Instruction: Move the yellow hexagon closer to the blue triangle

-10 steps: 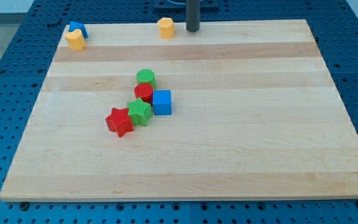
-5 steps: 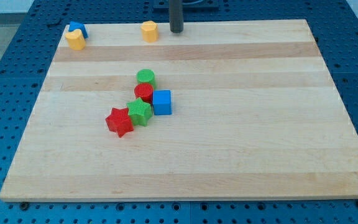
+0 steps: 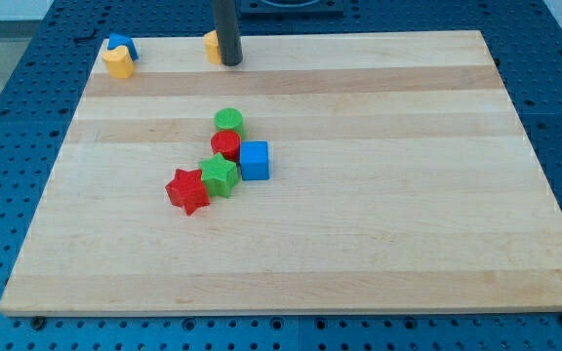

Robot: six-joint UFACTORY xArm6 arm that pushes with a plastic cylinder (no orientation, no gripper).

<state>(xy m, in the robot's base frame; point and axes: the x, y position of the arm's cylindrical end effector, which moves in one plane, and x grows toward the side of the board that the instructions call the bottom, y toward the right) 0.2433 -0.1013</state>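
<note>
The yellow hexagon (image 3: pixel 210 45) sits at the board's top edge, left of centre, partly hidden by my rod. My tip (image 3: pixel 229 62) is right against its right side. The blue triangle (image 3: pixel 120 43) is at the top left corner, with another yellow block (image 3: pixel 118 63) touching it just below. The hexagon lies well to the right of the blue triangle.
A cluster sits mid-board: green cylinder (image 3: pixel 228 121), red cylinder (image 3: pixel 226 145), blue cube (image 3: pixel 254 160), green star (image 3: pixel 220 176) and red star (image 3: pixel 187 190). The wooden board (image 3: pixel 379 224) lies on a blue perforated table.
My tip has moved left along the top edge, pushing the yellow hexagon leftward toward the blue triangle. The other blocks have not moved.
</note>
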